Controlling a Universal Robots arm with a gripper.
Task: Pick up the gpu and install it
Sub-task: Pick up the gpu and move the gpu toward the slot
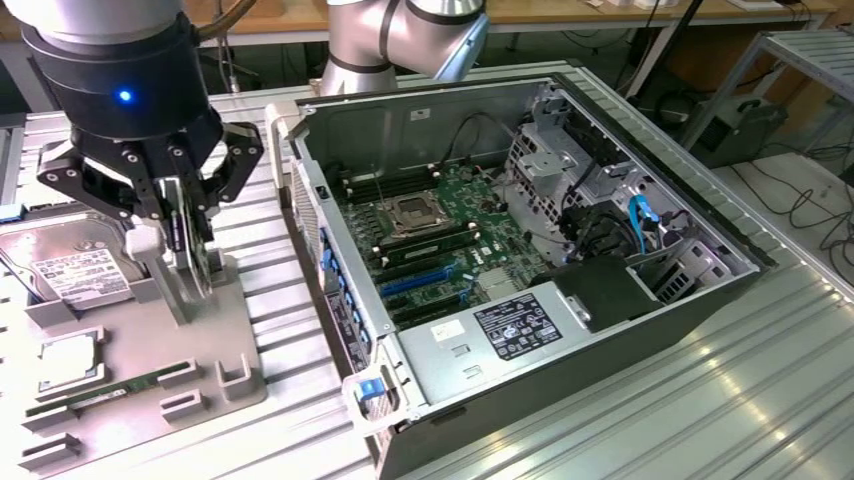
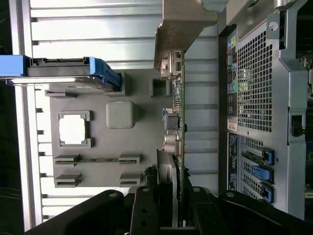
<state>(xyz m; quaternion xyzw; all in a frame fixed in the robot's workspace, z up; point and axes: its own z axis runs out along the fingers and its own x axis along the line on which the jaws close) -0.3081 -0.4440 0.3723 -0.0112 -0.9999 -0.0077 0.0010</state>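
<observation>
- Gripper is narrow, pinching the gpu by its upper edge.
- Card stands upright, edge-on, at the grey tray, beside the open case.
- Lifting straight and untilted seems wisest, so its bracket clears the tray's holders.

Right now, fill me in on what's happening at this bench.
The robot arm's gripper is closed on the gpu, which stands on edge over the grey parts tray, beside the hard drive. Whether the card has lifted clear of the tray I cannot tell. The open computer case lies to the exterior view's right with its motherboard exposed, and the card is not in it yet.
</observation>
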